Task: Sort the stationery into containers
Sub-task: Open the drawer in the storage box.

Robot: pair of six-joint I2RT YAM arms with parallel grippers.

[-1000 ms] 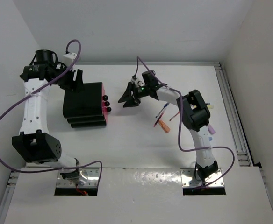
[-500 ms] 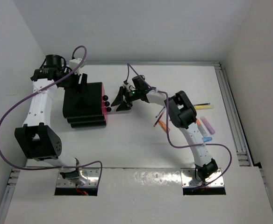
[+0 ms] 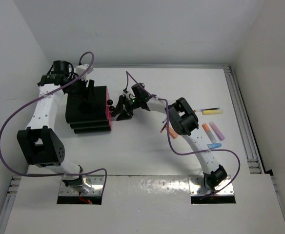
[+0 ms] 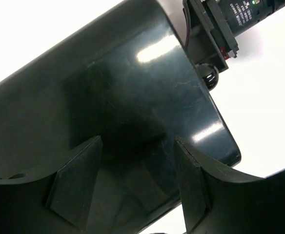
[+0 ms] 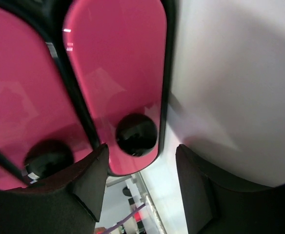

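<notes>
Your right gripper point(image 3: 119, 109), fingers spread, is moving in from 3 o'clock onto a drawer knob point(image 5: 136, 135), while your left gripper point(image 4: 132, 180), also spread, is hovering over the box point(image 3: 86, 109), so a drawer pull is probably coming next.

White table point(image 3: 147, 156) (glossy near edge) boxed by plain white walls point(image 3: 147, 29).

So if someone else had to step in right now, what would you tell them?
Left tool: open, poised over the top of the black drawer box.
Right tool: open, straddling a drawer knob, not closed on it.
Stationery: yellow highlighter, orange highlighter, pink highlighter and light-blue highlighter lie on the table, right of the box.
Done: nothing sorted; drawers look shut.
Left: pull a drawer open, then move each item in.
</notes>
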